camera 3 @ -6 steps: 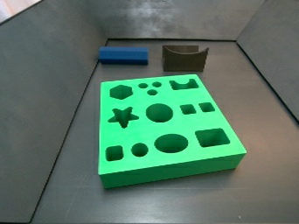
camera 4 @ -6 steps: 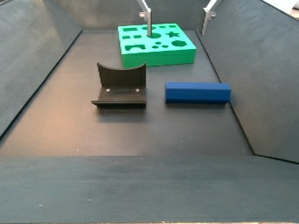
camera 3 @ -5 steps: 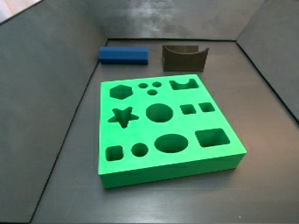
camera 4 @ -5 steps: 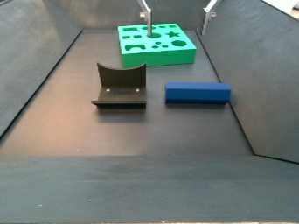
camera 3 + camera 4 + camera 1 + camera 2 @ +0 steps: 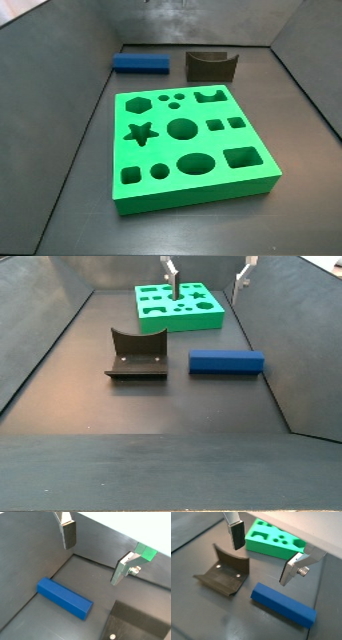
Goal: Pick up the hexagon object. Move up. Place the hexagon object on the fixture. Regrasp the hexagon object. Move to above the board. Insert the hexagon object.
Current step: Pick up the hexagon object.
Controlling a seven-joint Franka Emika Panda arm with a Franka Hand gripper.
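The hexagon object (image 5: 225, 361), a long blue bar, lies flat on the dark floor beside the fixture (image 5: 135, 355); both wrist views show it too (image 5: 65, 598) (image 5: 283, 603). My gripper (image 5: 206, 276) hangs high over the floor between the fixture and the bar, just short of the green board (image 5: 175, 305). It is open, with nothing between its fingers (image 5: 236, 534) in either wrist view (image 5: 96, 552). In a side view the bar (image 5: 139, 64) and the fixture (image 5: 211, 65) sit behind the board (image 5: 187, 145), and the gripper is out of frame.
Grey walls enclose the floor on all sides, and the bar lies close to one wall (image 5: 287, 346). The fixture (image 5: 224, 574) stands between the bar and the opposite wall.
The gripper's fingers have shifted slightly down in a side view. The bar, the fixture and the board have not moved.
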